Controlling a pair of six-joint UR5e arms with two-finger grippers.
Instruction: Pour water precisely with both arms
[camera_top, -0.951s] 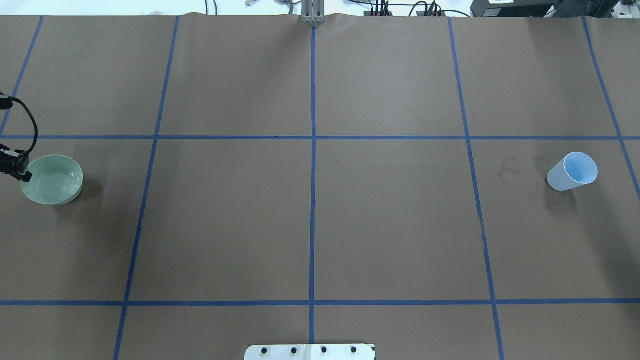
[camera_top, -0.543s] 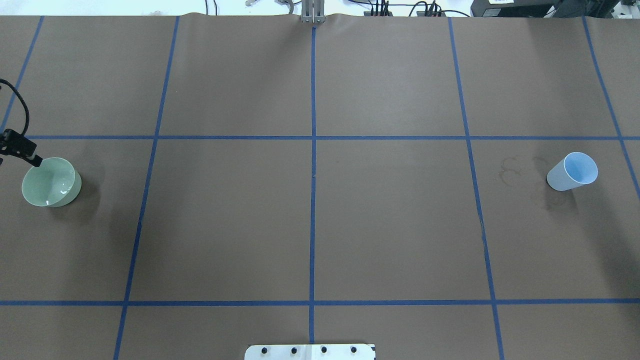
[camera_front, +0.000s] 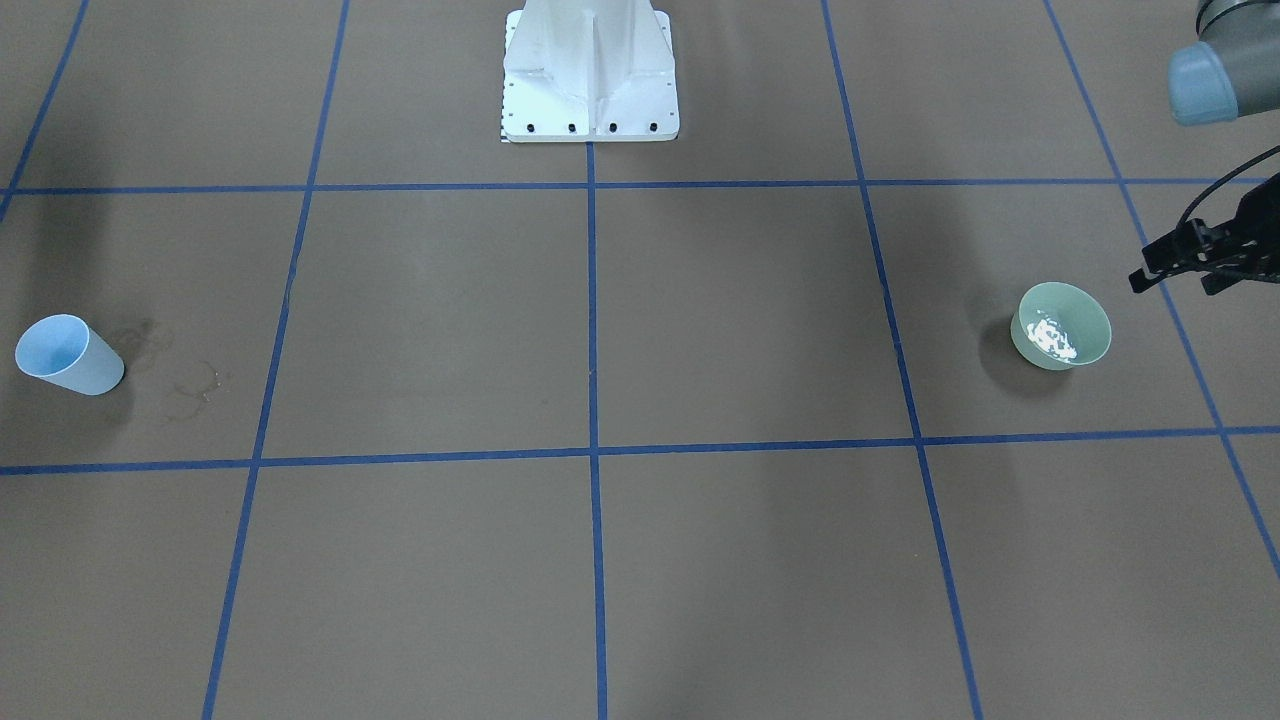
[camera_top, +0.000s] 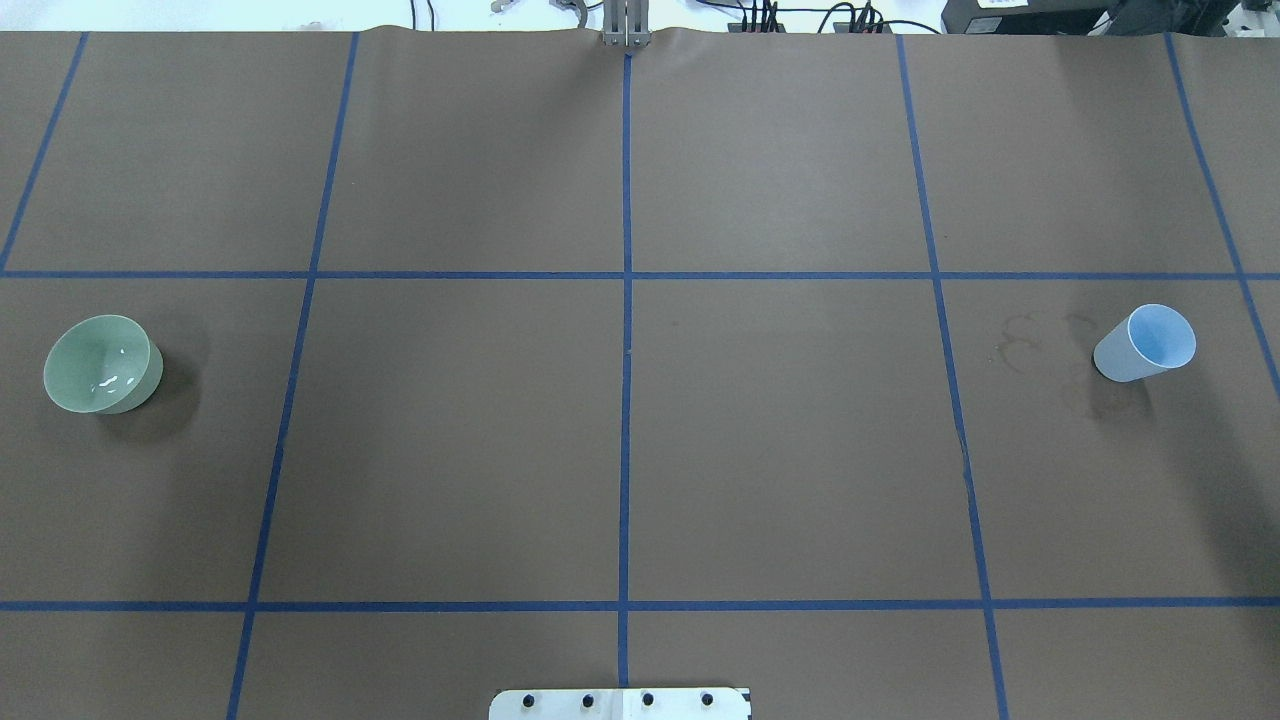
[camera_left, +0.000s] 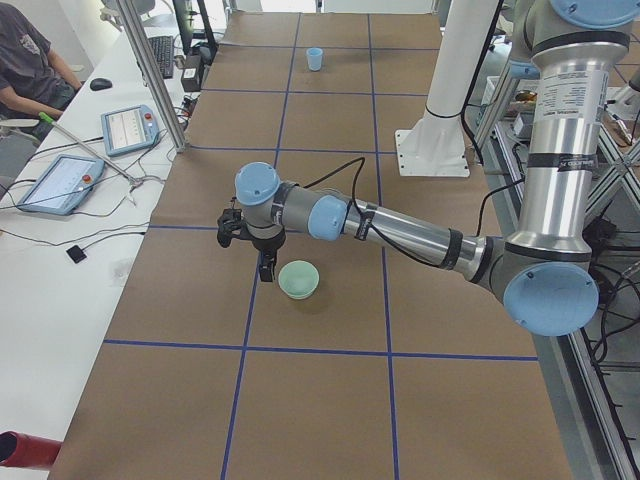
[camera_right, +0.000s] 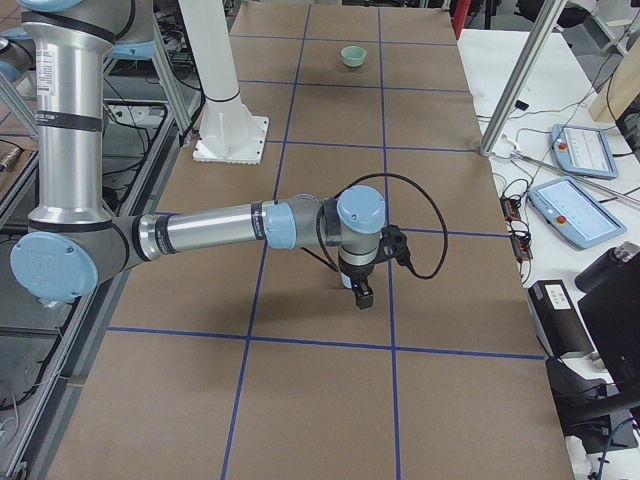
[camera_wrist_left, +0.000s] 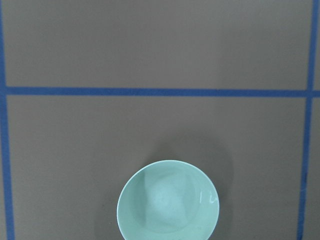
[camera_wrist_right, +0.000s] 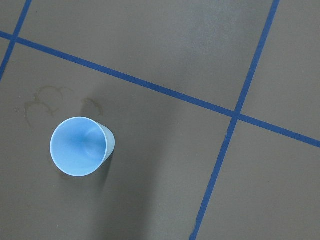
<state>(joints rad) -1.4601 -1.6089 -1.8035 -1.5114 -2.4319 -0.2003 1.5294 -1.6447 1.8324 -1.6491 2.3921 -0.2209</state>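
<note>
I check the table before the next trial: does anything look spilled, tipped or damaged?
Only faint ring-shaped stains on the brown table cover beside the upright light blue cup, like dried old spills. The pale green bowl stands upright, its water inside.

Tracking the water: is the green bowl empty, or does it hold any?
Not empty: a little water shows as white glints at the bottom of the green bowl, in both the front-facing and overhead views.

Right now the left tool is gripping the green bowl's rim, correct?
No. The left tool is clear of the green bowl, raised well above it and gripping nothing; the exterior front-facing view shows the gap.
</note>
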